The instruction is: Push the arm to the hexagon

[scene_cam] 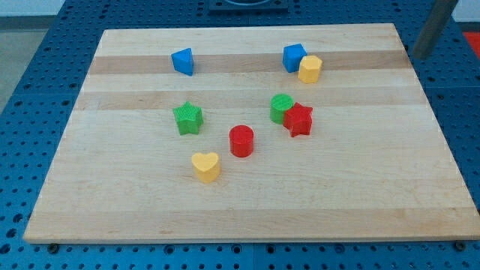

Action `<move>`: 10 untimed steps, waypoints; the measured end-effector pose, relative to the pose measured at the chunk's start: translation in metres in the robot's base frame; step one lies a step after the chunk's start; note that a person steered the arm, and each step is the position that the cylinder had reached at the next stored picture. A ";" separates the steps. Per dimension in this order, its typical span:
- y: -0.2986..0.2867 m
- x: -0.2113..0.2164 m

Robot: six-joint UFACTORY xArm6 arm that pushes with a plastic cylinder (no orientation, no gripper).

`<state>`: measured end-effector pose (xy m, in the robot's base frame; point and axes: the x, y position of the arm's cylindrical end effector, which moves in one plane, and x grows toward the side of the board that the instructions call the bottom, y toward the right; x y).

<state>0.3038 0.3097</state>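
The yellow hexagon [310, 69] lies near the view's top, right of centre, touching a blue cube [293, 57] on its upper left. My tip [421, 54] is the lower end of a grey rod at the view's top right, just off the board's top right corner. It is well to the right of the hexagon and touches no block.
On the wooden board [112, 187] lie a blue triangular block [182, 61], a green star [188, 118], a green cylinder [282, 108] touching a red star [298, 119], a red cylinder [241, 140] and a yellow heart [205, 166]. A blue perforated table [30, 90] surrounds the board.
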 end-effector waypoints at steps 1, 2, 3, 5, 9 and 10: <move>-0.043 0.035; -0.100 0.059; -0.157 0.064; -0.259 0.059; -0.257 0.012; -0.229 0.028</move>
<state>0.3319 0.0806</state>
